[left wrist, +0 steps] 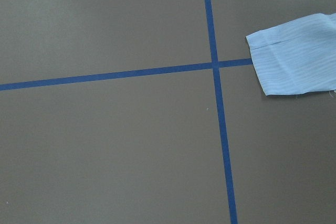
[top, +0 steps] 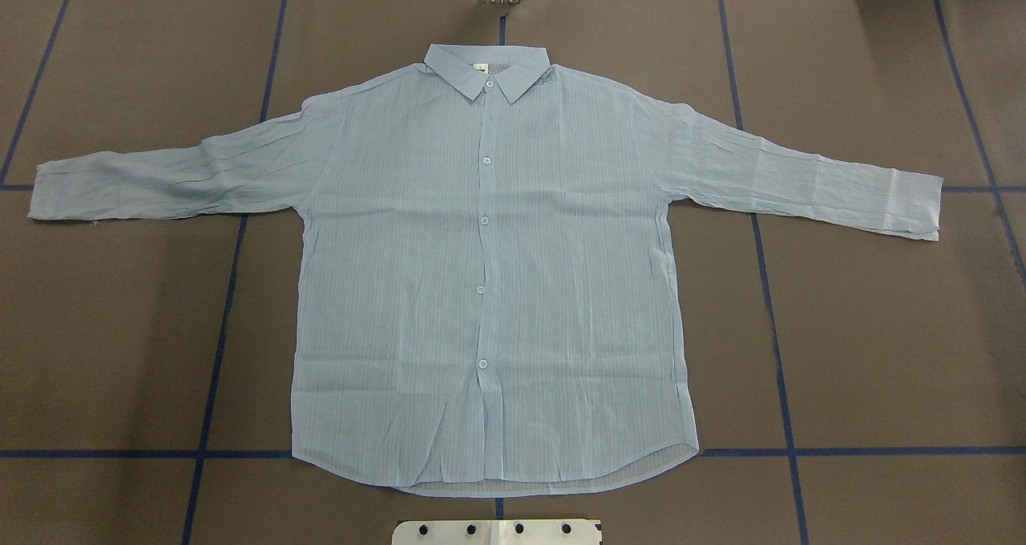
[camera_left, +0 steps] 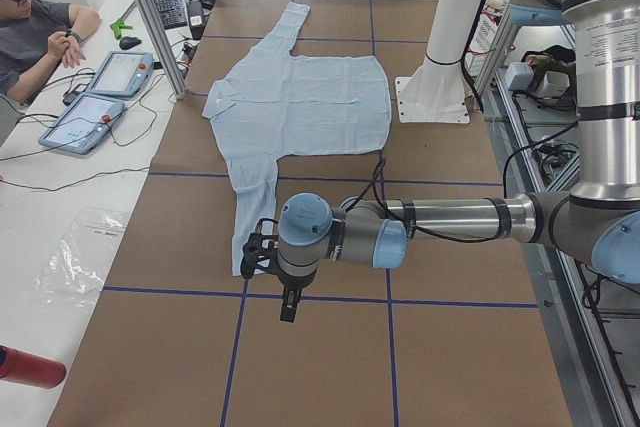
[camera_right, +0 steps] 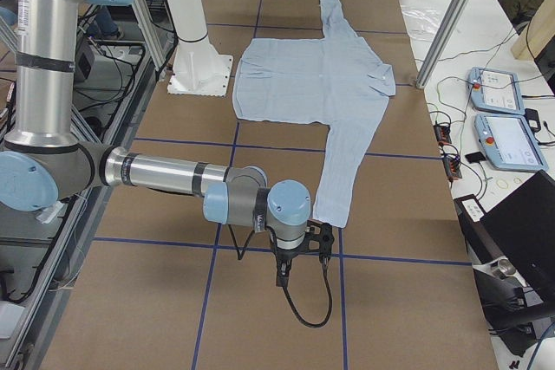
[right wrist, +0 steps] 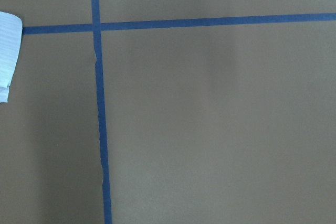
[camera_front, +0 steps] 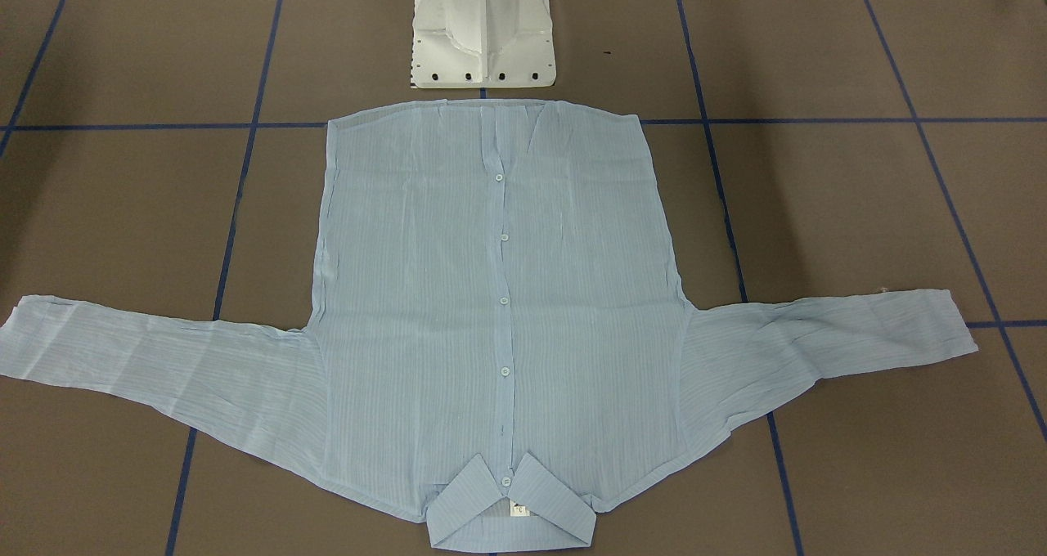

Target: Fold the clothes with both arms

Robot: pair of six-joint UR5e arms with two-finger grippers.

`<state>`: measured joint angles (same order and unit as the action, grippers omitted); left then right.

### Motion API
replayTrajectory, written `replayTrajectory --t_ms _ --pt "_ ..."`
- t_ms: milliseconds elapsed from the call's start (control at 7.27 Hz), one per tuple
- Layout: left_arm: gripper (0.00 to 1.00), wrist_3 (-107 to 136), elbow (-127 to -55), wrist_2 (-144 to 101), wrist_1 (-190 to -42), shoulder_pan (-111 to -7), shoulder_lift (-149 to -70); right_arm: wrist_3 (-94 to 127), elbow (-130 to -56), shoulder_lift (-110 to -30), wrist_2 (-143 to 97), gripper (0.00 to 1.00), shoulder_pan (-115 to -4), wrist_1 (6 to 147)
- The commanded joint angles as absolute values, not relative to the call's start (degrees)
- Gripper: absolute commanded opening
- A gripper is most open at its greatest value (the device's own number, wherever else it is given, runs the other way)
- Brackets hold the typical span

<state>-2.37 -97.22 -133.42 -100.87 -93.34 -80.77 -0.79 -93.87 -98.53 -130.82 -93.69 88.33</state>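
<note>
In the front-facing view the shirt (camera_front: 425, 294) lies flat and buttoned on the brown table (camera_front: 859, 229). Its sleeves are spread to both sides, its hem is by the white pedestal (camera_front: 483, 33) and its collar points away from it. The white neck label (camera_front: 518, 508) carries marks too small to read, and no gripper shows here. The overhead view gives the same spread shirt (top: 401, 288), with the label (top: 479, 68) inside the collar (again illegible), lying across blue tape lines (top: 766, 288). In the left-side view the left gripper (camera_left: 256, 255) hangs over the table at the end of the left arm (camera_left: 450, 219). One cuff (camera_left: 243, 259) lies just beside it and the shirt's body stretches away beyond. Whether its fingers are spread or pressed together cannot be told. In the right-side view the right gripper (camera_right: 323, 240) hangs just by the other cuff, with the shirt (camera_right: 312, 84) beyond it, and its state is equally impossible to tell. The left wrist view shows only a cuff (left wrist: 296, 59) at the edge, beside a tape crossing. The right wrist view shows a sliver of cuff (right wrist: 8, 51) at its edge.
</note>
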Motion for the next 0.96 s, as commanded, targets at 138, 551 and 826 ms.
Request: replayTrajectory --t_ms 138,551,826 --pt "1.00 -2.4 -97.2 -133.4 -102.9 -93.3 -80.8 -0.6 -94.0 -98.3 -130.9 1.00 -93.6 88.3" --pt "1.00 -1.8 -96.5 -133.1 -106.3 -93.3 -81.1 -0.2 -93.6 -98.3 -131.0 1.00 -93.6 81.0" --pt "1.00 -2.3 -96.0 -133.6 -111.4 -93.4 -80.4 0.1 -94.0 -97.9 -131.0 1.00 -93.6 76.2"
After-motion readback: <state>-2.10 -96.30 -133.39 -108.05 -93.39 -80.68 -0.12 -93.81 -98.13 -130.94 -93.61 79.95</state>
